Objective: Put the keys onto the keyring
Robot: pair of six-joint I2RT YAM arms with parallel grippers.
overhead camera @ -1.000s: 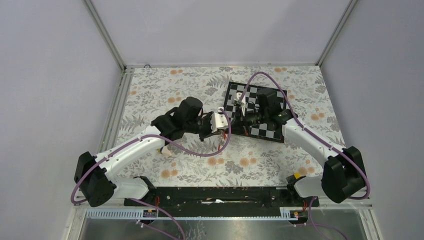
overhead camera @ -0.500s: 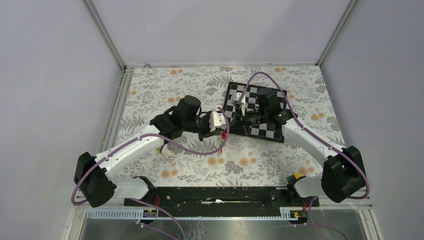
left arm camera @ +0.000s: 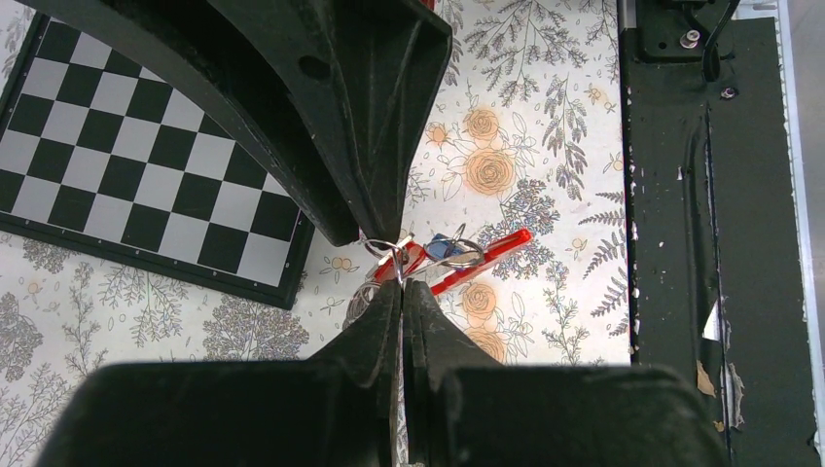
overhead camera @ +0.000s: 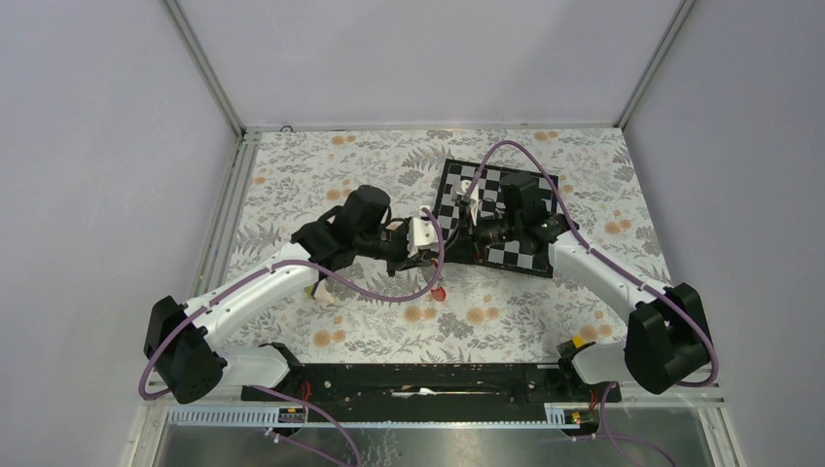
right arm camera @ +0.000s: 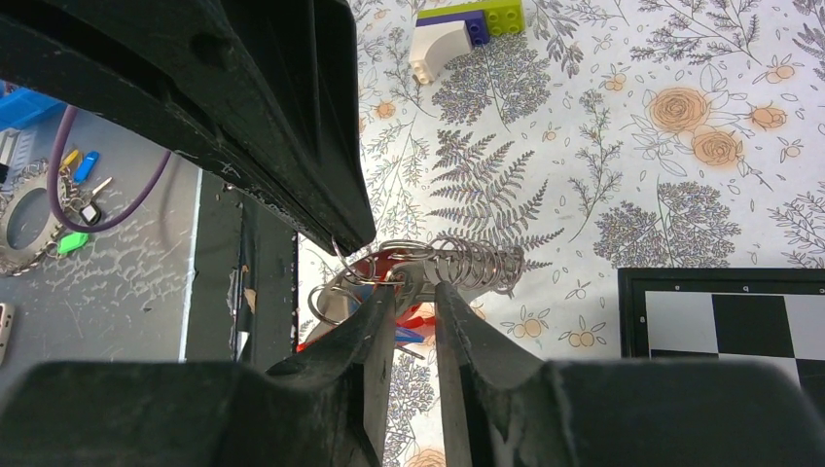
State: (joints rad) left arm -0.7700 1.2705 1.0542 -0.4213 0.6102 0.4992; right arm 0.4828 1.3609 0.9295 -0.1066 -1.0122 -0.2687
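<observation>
- The left gripper [left arm camera: 401,287] has its jaws pressed tight together on thin wire of the keyring [right arm camera: 475,263]. It holds the ring above the table [overhead camera: 545,311], mid-scene, just left of the chessboard [left arm camera: 146,146].
- The right gripper [right arm camera: 413,292] has its jaws parted a little. Ring wire sits between the tips, but I cannot tell whether either tip touches it.
- The keys [left arm camera: 440,249], one red-tagged and one blue-tagged, hang in the cluster of rings just beyond the left fingertips.
- Risk: if the right jaws carry none of the weight, the whole bundle depends on one pinch on slick wire. It could swivel or slip out and drop.
- Risk: a key that is not fully wound past the split could slide off once the ring swings.
- Hidden: both sets of fingers cover the join, so it is unclear whether each key is properly threaded.
- From above, a red piece shows below the grippers. I cannot tell whether it is dangling or lying on the table.
</observation>
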